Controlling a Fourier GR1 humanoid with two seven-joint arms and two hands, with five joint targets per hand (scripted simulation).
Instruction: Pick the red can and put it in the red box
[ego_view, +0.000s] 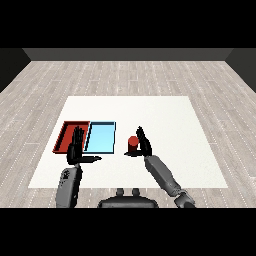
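While the pale plank floor is stretching back to a dark wall, the white table is taking up the middle of the view.

Trays: the red tray and the blue tray are lying side by side at the table's left part, edges touching, red to the left.

Left arm: it is rising from the lower left, forearm near upright. The left hand is reaching over the near edge of the red tray, fingers straight and pointing away from the robot, thumb sticking out to the right towards the blue tray; it is holding nothing.

Right arm: it is slanting in from the lower right, up and to the left. The right hand is standing edge-on just right of the can, fingers extended upward and slightly bent at its side; whether they are touching it is not clear.

Can: red, it is standing upright on the table, long axis vertical, top facing up, right of the blue tray and apart from it, outside both trays.
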